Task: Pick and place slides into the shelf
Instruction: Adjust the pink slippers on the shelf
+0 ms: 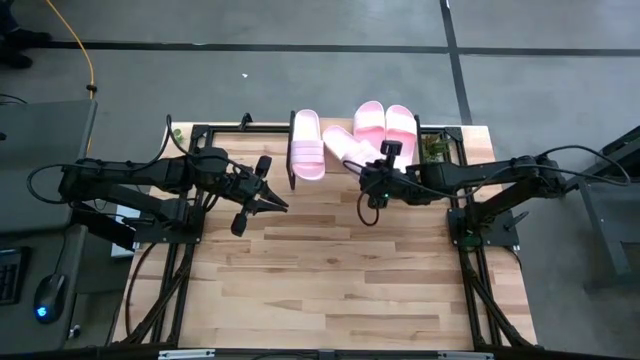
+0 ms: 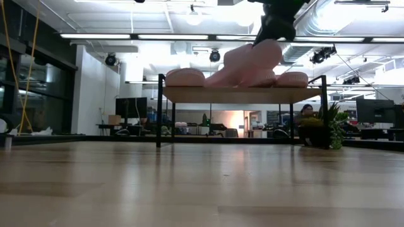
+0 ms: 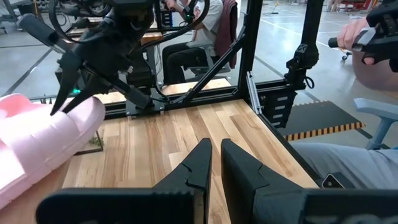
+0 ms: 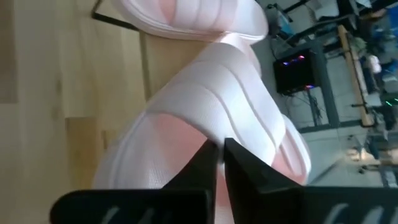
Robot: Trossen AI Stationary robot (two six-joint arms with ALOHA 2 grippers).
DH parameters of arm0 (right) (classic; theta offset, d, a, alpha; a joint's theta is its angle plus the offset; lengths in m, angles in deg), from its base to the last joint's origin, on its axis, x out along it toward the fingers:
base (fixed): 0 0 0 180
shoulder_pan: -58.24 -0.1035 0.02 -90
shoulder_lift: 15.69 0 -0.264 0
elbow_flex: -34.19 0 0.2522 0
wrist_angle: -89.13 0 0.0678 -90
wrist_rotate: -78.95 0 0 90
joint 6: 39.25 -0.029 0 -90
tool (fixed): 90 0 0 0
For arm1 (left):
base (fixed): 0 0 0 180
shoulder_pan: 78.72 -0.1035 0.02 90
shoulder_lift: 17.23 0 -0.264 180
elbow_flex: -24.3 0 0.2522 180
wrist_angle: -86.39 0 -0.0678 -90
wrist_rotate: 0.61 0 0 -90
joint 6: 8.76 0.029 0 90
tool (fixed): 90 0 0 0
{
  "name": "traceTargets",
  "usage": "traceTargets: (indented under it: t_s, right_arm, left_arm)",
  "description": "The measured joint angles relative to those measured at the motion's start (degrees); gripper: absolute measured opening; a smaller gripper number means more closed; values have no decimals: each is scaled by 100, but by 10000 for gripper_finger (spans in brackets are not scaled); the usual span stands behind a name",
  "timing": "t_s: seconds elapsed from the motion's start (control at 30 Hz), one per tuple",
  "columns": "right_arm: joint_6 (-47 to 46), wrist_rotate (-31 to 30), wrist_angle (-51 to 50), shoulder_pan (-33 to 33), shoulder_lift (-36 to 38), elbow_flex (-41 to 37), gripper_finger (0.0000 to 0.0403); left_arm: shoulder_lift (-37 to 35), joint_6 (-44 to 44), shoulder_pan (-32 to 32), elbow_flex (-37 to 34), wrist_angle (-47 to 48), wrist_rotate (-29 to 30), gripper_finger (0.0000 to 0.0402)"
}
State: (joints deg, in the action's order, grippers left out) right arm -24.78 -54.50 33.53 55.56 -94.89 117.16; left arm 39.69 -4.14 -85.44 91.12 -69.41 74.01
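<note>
Four pale pink slides are at the wooden shelf (image 1: 470, 135) along the table's far edge. One slide (image 1: 307, 145) lies flat on its sole at the left, and two slides (image 1: 385, 122) lie side by side on the right. The fourth slide (image 1: 345, 148) sits at an angle between them, and my right gripper (image 1: 372, 172) is shut on it. In the low view this slide (image 2: 252, 60) slopes up from the shelf board (image 2: 240, 94). My left gripper (image 1: 272, 198) is shut and hovers over the table, left of the shelf's middle, touching nothing. My right gripper pinches the tilted slide between its two fingers (image 4: 208, 165) by the edge of the strap band, on the side nearest the table's near side. The arm reaches in from the right. The held end is raised and the far end is down at the shelf board.
Black frame posts stand at both table sides (image 1: 175, 240) (image 1: 470, 235). A small green plant (image 1: 435, 148) stands at the shelf's right end. The wooden tabletop (image 1: 330, 280) spreads out on the near side. A person sits beyond the table (image 3: 367, 43).
</note>
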Motion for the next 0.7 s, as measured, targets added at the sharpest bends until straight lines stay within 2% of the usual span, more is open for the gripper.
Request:
traceTargets:
  t_s: [0.5,0.7]
  right_arm:
    - [-410,-612,349,0,-8,1,1]
    - [-412,-714,489,0,-336,4,0]
  left_arm:
    - [0,0,-1,0,-7,0,24]
    - [2,0,-1,0,-11,0,24]
